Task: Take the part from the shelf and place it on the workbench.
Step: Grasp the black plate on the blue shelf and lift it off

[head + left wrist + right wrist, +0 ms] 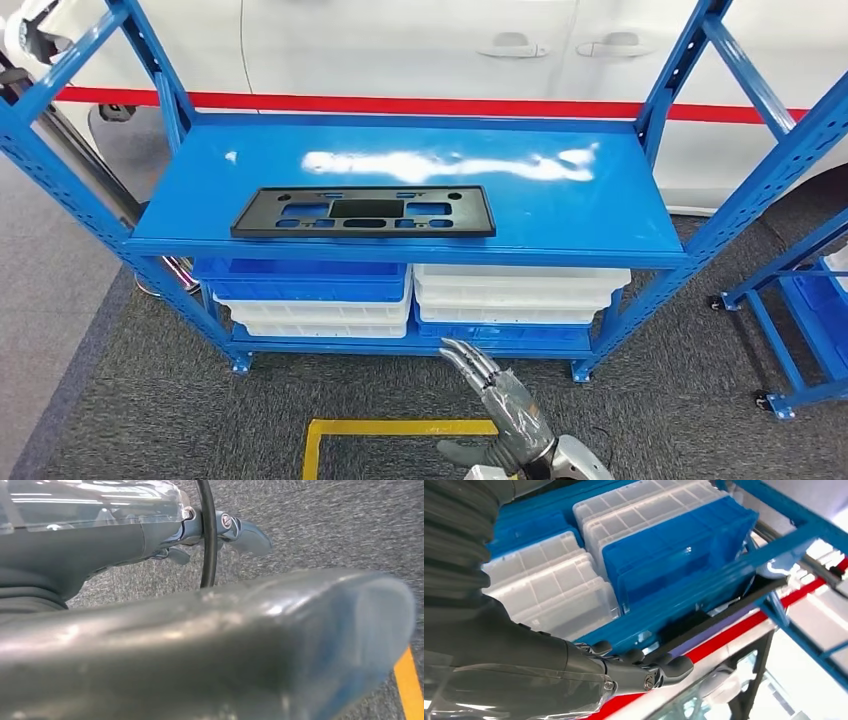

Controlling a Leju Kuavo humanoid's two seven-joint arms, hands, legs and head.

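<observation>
Raised below the shelf (400,240), the right hand (495,395) was spread and held nothing, the black part (363,211) lay near the shelf's front edge, so reaching came next.

— What was stored under the top board?

— Stacked blue crates (300,281) and white crates (520,292) were seen side by side on the lower level.

— And beyond?

— A white car (420,50) was parked behind a red barrier belt. Yellow tape (390,428) was laid on the grey carpet (120,420), and a second blue rack (800,320) was seen at the right.
</observation>
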